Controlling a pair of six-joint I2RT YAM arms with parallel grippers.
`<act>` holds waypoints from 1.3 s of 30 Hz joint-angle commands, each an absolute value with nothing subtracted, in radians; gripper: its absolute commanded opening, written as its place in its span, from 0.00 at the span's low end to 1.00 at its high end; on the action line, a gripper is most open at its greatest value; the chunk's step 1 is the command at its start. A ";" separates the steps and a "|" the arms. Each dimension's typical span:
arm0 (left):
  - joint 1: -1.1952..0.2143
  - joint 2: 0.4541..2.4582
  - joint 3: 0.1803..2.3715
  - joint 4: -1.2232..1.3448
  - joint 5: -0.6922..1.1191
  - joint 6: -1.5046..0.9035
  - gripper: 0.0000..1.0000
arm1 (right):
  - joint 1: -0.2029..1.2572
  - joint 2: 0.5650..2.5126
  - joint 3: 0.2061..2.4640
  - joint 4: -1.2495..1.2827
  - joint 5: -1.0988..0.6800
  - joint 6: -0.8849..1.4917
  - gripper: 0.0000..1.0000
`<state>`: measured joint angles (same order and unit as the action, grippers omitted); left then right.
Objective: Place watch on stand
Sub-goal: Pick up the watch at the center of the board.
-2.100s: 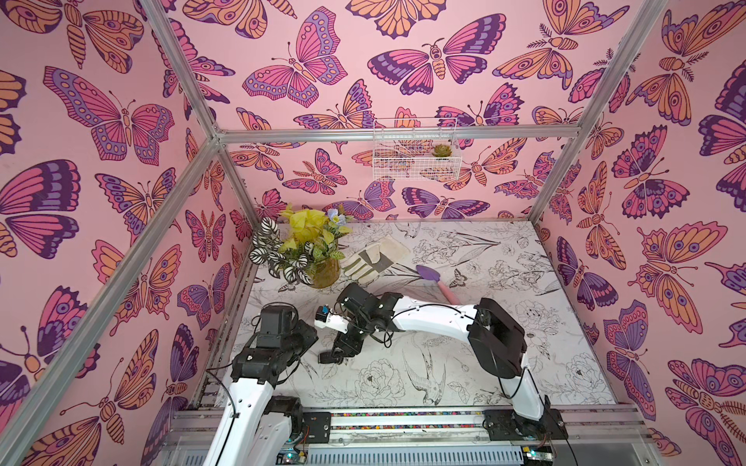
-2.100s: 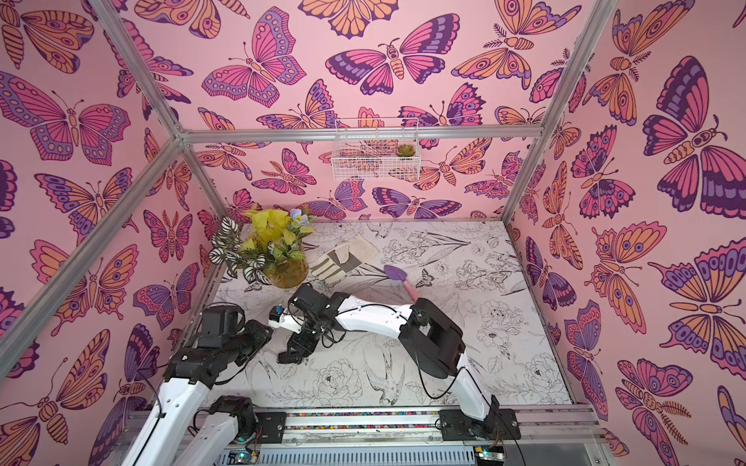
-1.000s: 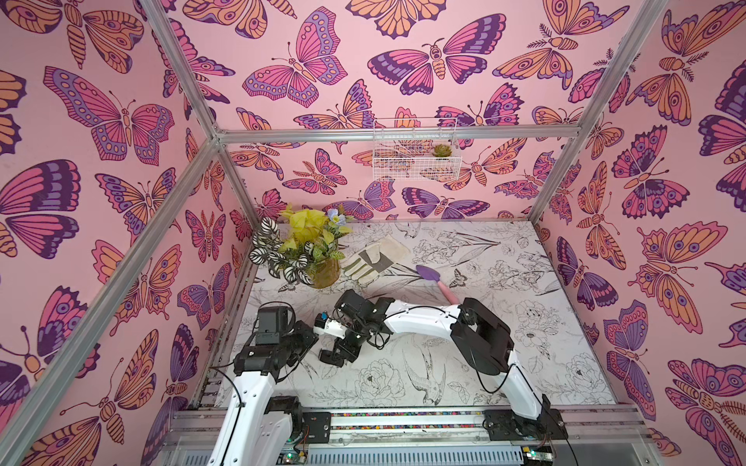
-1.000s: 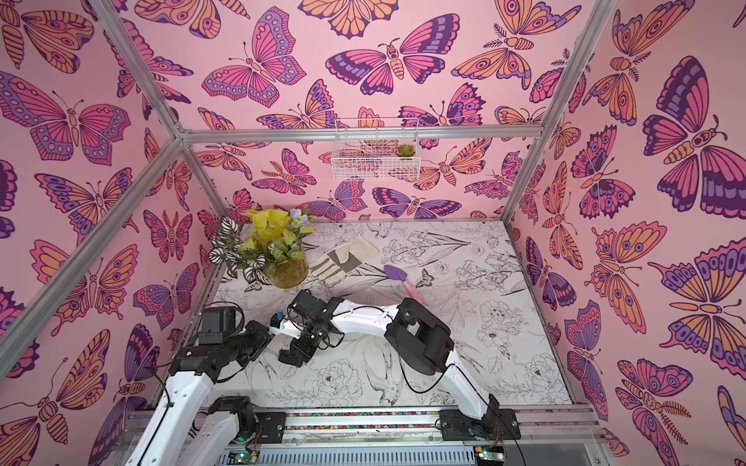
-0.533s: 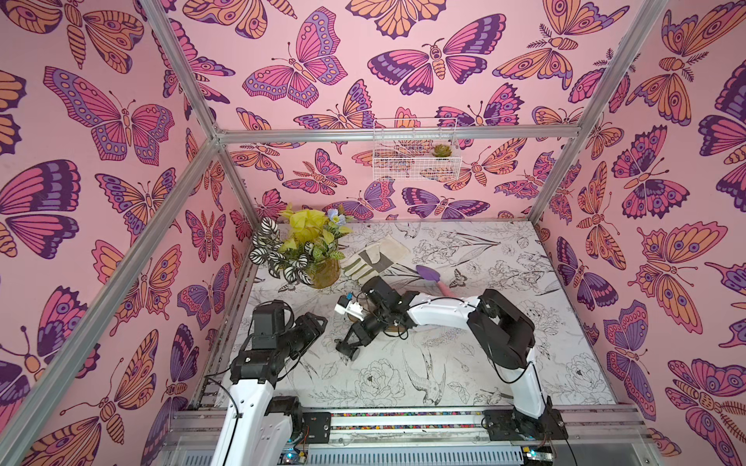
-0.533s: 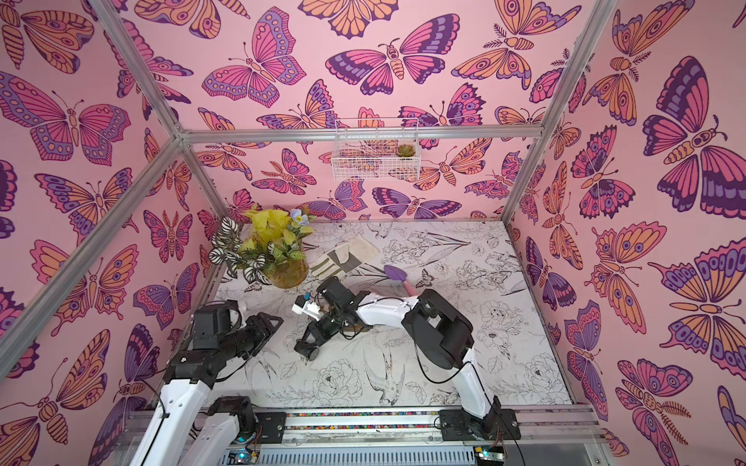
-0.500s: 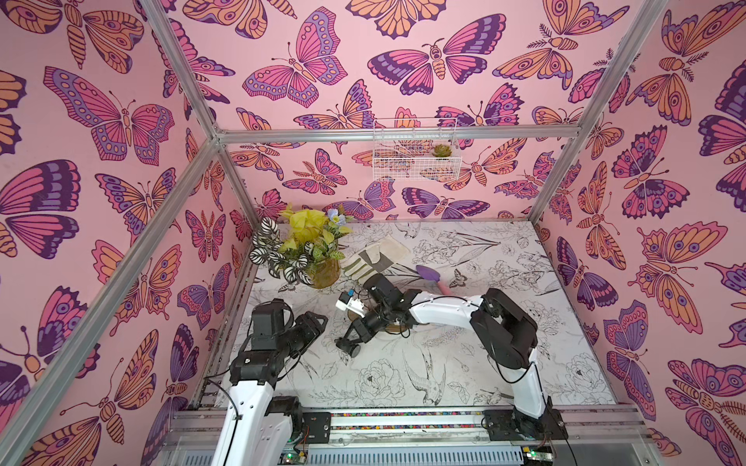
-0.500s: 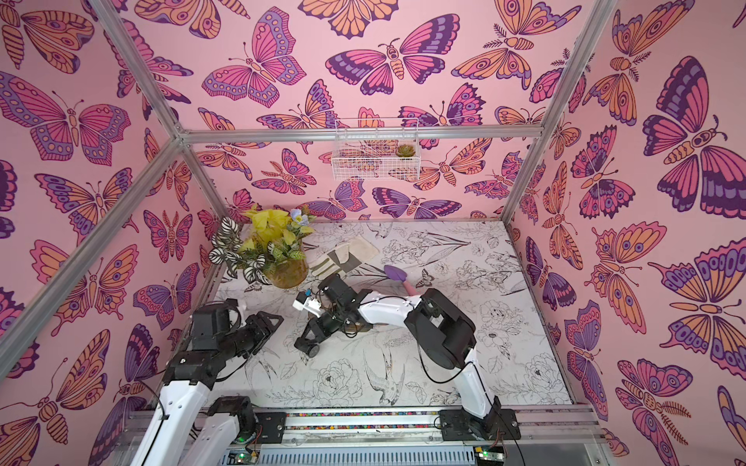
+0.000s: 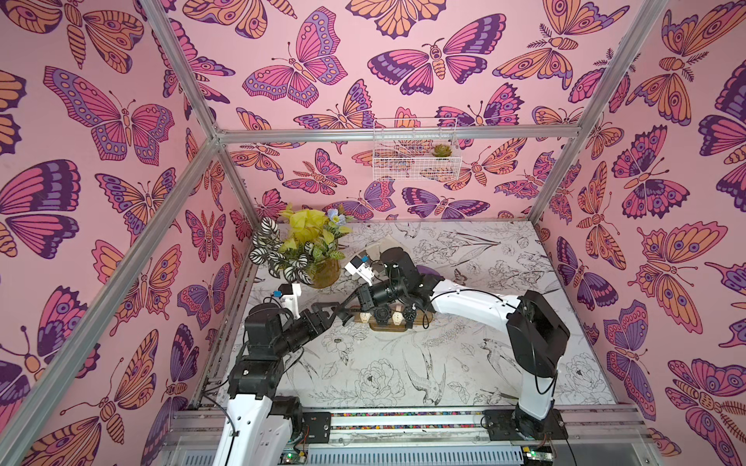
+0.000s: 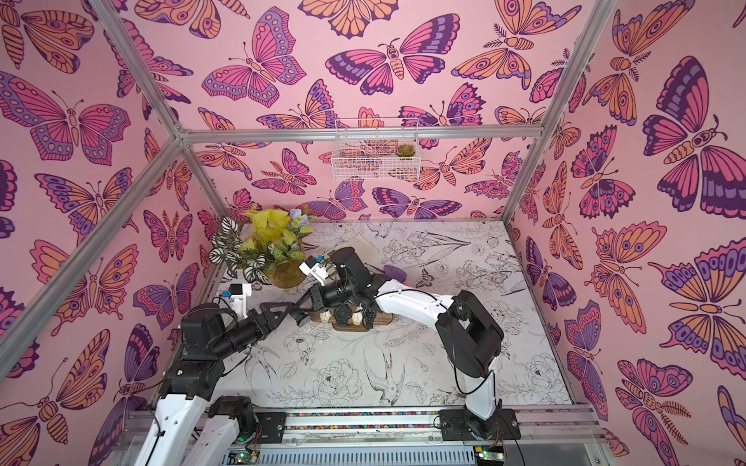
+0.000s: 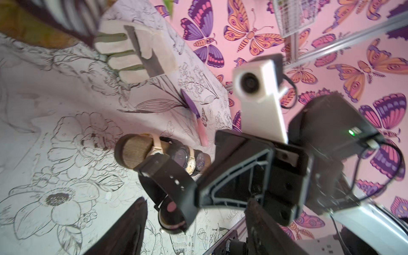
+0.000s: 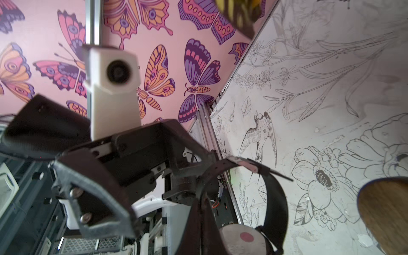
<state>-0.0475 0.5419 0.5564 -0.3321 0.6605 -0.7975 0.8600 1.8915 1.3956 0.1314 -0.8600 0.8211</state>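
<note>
While the right gripper (image 11: 196, 196) pinches its strap, the watch (image 11: 167, 181) hangs in the air between the two grippers, well above the stand (image 9: 422, 321). The watch is black, its strap closed into a loop with small holes, and its round case back carries a pink dot. Four other watches (image 9: 381, 314) sit on the stand's bar, cream-strapped and black by turns. The left gripper (image 9: 337, 314) hovers near the watch, fingers spread, holding nothing.
</note>
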 commanded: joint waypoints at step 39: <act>-0.170 0.688 0.615 0.001 0.635 -0.874 0.38 | 0.780 1.801 1.269 0.587 -0.898 1.416 0.00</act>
<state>-0.1631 0.6830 0.5922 -0.0456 0.6361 -0.8658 0.7856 1.8004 1.2640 0.5121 -0.8772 1.3830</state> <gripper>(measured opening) 0.381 0.045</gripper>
